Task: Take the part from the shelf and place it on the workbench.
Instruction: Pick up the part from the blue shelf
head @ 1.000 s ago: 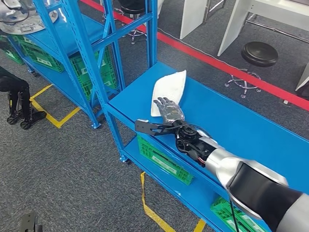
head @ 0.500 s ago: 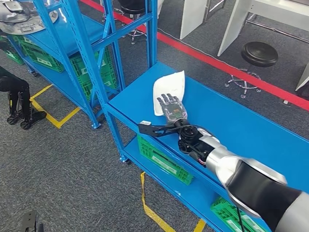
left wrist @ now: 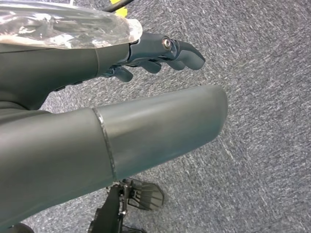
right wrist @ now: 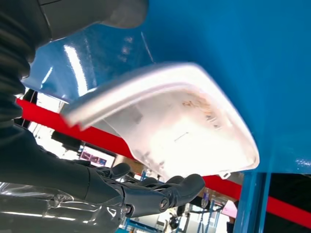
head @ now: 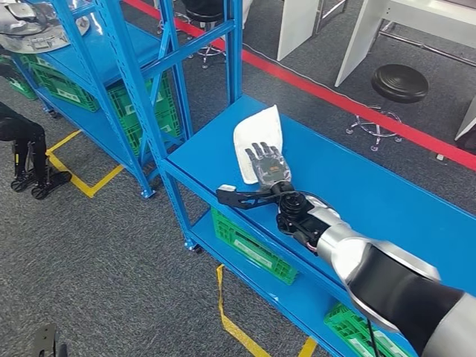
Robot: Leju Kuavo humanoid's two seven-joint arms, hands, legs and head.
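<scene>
White, flat, roughly rectangular part (head: 257, 138) with rounded corners, on the blue shelf near its corner by the upright post. Seen close in the right wrist view (right wrist: 172, 126): translucent pale plastic, glossy raised rim, faint markings on its face, tilted up off the blue surface.

The right arm (head: 359, 256) extends forward over the shelf's (head: 364, 186) front-left corner. The right hand (head: 268, 165) is flat, palm down, fingers (right wrist: 154, 191) extended and apart, against the edge of the white part. The left hand (left wrist: 110, 116) hangs with fingers loosely curled, empty.
</scene>
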